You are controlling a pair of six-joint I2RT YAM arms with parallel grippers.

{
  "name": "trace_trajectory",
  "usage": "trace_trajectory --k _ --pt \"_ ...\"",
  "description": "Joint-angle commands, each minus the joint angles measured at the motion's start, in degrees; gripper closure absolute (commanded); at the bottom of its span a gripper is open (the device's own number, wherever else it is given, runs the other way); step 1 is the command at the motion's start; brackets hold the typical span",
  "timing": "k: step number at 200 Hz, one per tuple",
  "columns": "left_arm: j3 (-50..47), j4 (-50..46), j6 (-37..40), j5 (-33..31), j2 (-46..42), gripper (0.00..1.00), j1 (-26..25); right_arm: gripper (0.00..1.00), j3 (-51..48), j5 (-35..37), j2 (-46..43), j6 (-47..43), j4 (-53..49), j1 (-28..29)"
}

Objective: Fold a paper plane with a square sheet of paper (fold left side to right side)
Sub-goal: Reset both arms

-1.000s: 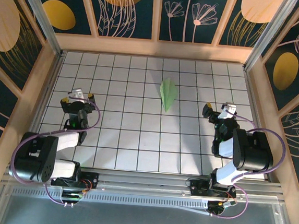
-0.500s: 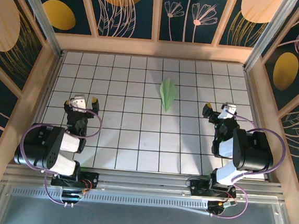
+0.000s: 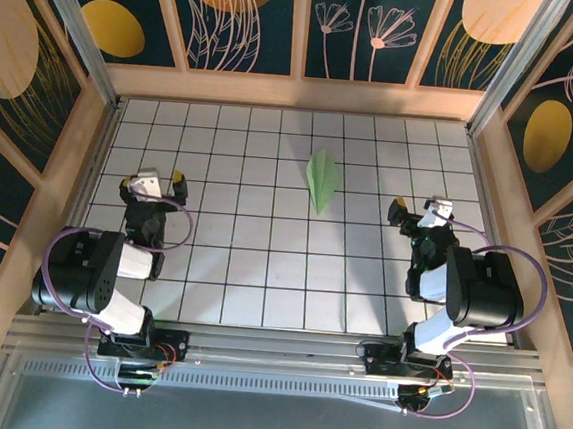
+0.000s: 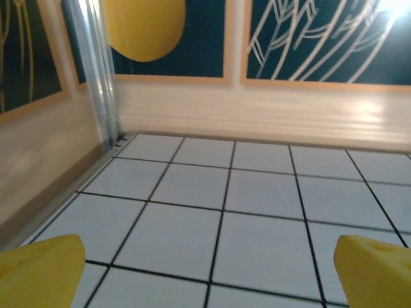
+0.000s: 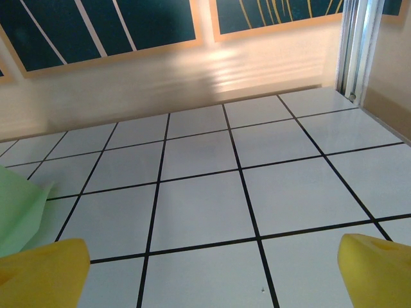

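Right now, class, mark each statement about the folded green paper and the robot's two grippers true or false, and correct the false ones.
1. The pale green paper plane lies on the white grid-tiled table. True.
2. The left gripper is shut on the plane. False: it stands open and empty, well apart from the plane.
3. The right gripper stands open. True.
4. The green paper is a flat, unfolded square. False: it is a narrow pointed dart with a centre crease.

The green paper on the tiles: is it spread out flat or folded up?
Folded. The paper plane lies as a narrow pointed dart with a crease down its middle, not a square.
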Motion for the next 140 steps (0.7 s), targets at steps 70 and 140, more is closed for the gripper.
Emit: trace_trajectory --k 70,140 --pt "0.4 -4.1 -1.9 1.5 -0.1 0.01 1.0 0.01 0.3 0.4 -0.3 0.2 0.9 0.2" --pt "0.3 -4.1 -1.9 1.5 0.0 0.01 1.0 0.01 0.3 0.4 -0.2 0.2 0.9 0.2"
